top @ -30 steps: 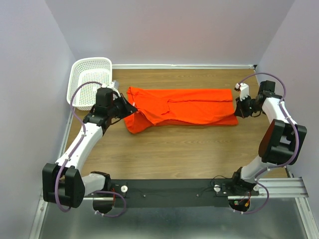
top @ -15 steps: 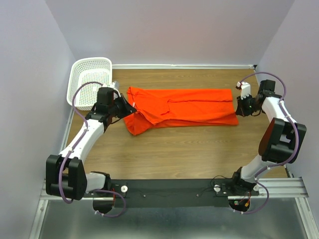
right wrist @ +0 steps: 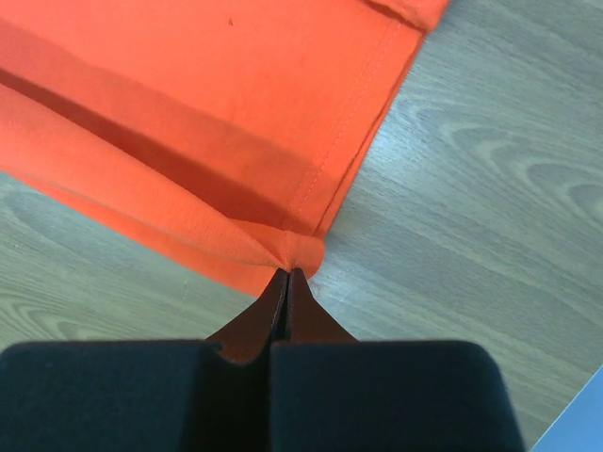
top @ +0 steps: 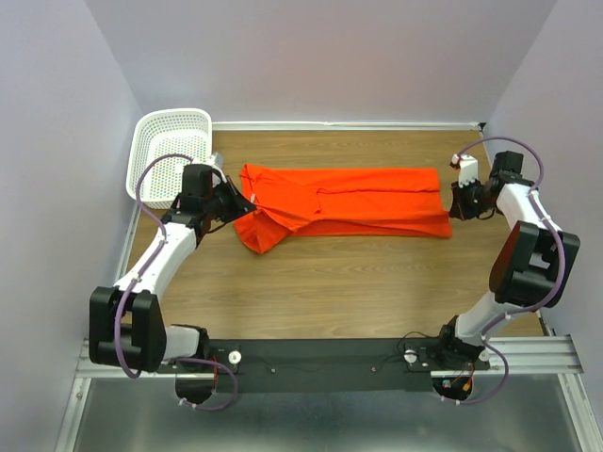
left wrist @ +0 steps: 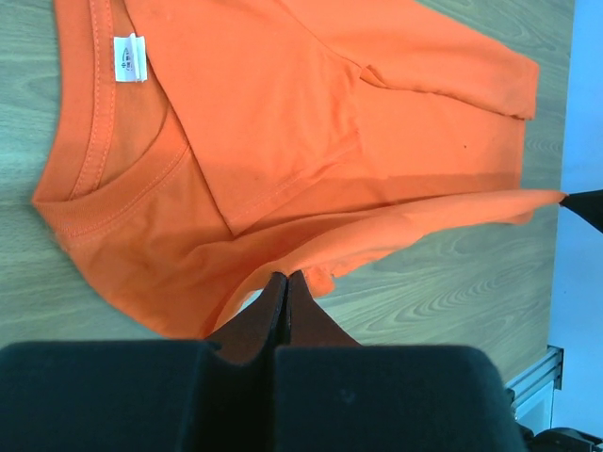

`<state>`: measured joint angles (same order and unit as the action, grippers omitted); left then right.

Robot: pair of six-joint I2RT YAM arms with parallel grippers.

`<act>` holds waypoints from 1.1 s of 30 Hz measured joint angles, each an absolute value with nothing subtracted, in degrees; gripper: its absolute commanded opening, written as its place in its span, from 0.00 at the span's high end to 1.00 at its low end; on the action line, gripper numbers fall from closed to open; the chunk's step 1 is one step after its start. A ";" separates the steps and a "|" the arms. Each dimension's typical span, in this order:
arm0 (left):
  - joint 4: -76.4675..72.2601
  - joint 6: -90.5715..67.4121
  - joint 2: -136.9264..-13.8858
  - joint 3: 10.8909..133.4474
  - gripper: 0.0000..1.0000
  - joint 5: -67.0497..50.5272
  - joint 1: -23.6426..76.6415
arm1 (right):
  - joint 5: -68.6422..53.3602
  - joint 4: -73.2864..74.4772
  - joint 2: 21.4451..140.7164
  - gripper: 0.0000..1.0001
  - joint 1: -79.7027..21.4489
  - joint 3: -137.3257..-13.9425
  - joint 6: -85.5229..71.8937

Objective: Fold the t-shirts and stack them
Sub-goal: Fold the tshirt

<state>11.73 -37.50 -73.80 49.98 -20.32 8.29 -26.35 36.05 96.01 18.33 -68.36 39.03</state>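
An orange-red t-shirt (top: pixel 349 202) lies stretched sideways across the wooden table, folded lengthwise, collar end to the left. My left gripper (top: pixel 247 207) is shut on the shirt's near-left edge (left wrist: pixel 311 254), just past the collar and its white label (left wrist: pixel 130 58). At the opposite end my right gripper (top: pixel 449 209) is shut on the hem corner (right wrist: pixel 297 247), where the cloth puckers into the fingertips. The front-left part of the shirt (top: pixel 259 235) sags in a rounded fold toward the near side.
A white mesh basket (top: pixel 170 151) stands at the back left, close behind the left arm. Lilac walls close in the table on the left, back and right. A black rail (top: pixel 320 363) carrying both arm bases runs along the near edge.
Both grippers have barely moved; the left fold still sags, but the near hem lies straighter.
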 measured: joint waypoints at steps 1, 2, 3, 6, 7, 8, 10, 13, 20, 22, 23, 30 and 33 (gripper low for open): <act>11.70 -37.50 -74.11 50.04 1.00 -20.40 8.29 | -26.35 36.03 96.23 0.99 18.39 -68.36 39.00; 11.66 -37.47 -74.39 50.11 1.00 -20.45 8.29 | -26.37 36.03 96.38 0.99 18.41 -68.36 38.98; 11.55 -37.47 -74.70 50.15 1.00 -20.51 8.29 | -26.35 36.01 96.64 0.99 18.46 -68.36 38.98; 11.49 -37.47 -75.26 50.19 1.00 -20.69 8.27 | -26.35 36.03 97.30 0.99 18.46 -68.40 38.98; 11.40 -37.47 -75.48 50.24 1.00 -20.80 8.25 | -26.35 36.03 97.67 1.00 18.46 -68.60 38.98; 11.27 -37.47 -75.68 50.24 1.00 -20.88 8.25 | -26.37 36.01 97.97 0.99 18.46 -68.79 38.96; 11.14 -37.47 -76.14 50.28 1.00 -21.10 8.25 | -26.37 35.99 98.52 0.99 18.46 -69.17 38.94; 11.05 -37.47 -76.88 50.89 1.00 -21.28 8.25 | -26.37 35.86 99.20 1.00 18.46 -69.49 38.81; 10.35 -37.47 -77.56 52.14 1.00 -21.32 8.25 | -26.37 35.68 100.84 0.99 18.46 -70.52 38.35; 10.33 -37.47 -77.82 52.40 1.00 -21.34 8.25 | -26.37 35.68 101.16 0.99 18.46 -70.81 38.26; 10.33 -37.47 -78.04 52.58 1.00 -21.34 8.25 | -26.37 35.64 101.32 1.00 18.46 -71.00 38.11; 10.26 -37.45 -80.05 53.71 1.00 -21.37 8.25 | -26.41 35.57 102.67 0.99 18.46 -73.23 37.43; 10.11 -37.43 -80.93 54.26 1.00 -21.39 8.25 | -26.44 35.57 103.53 0.98 18.46 -74.19 37.08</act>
